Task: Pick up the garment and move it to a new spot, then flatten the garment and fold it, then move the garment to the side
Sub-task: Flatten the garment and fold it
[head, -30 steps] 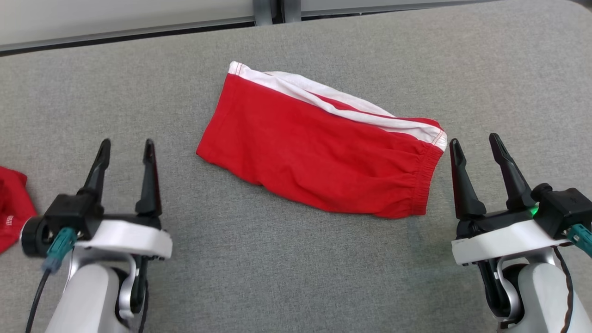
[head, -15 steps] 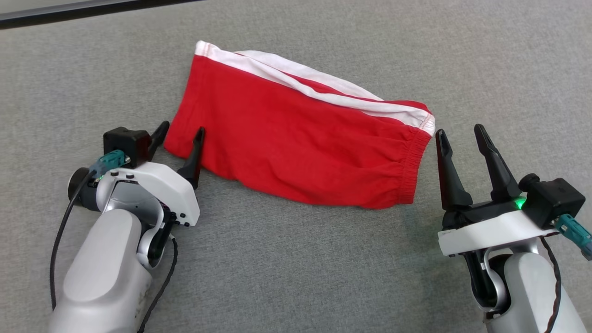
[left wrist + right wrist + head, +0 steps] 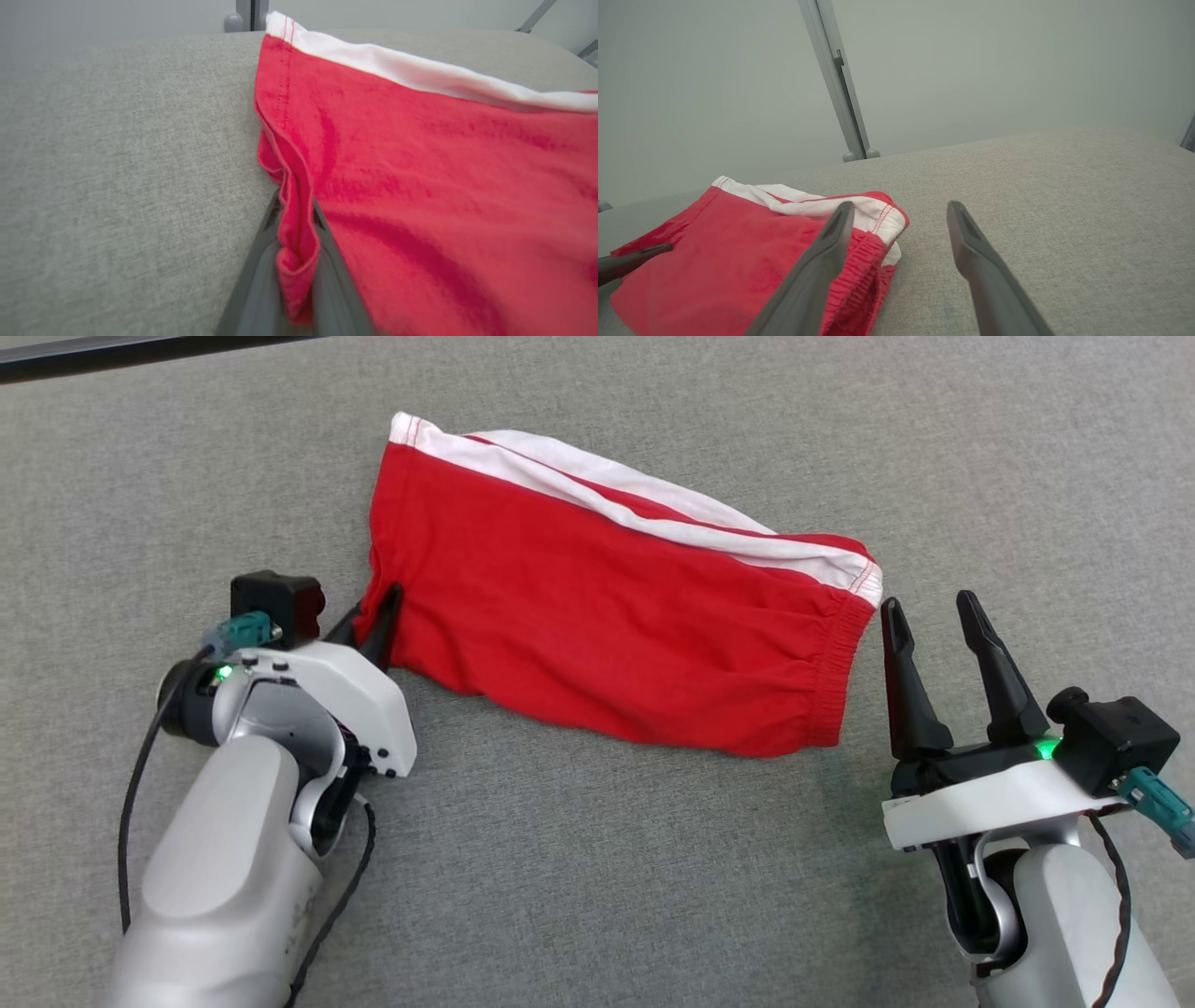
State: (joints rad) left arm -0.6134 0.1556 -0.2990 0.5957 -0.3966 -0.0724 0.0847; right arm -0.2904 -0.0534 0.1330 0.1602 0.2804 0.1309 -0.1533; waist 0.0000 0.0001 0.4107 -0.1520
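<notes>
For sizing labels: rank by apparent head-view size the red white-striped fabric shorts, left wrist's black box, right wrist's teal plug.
1. red white-striped fabric shorts
2. left wrist's black box
3. right wrist's teal plug

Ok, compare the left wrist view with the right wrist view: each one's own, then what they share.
Left wrist: the garment's hem bunched between the left gripper's shut fingers. Right wrist: the elastic waistband beside the right gripper, open and holding nothing. Shared: the garment, its white stripe, the grey table.
</notes>
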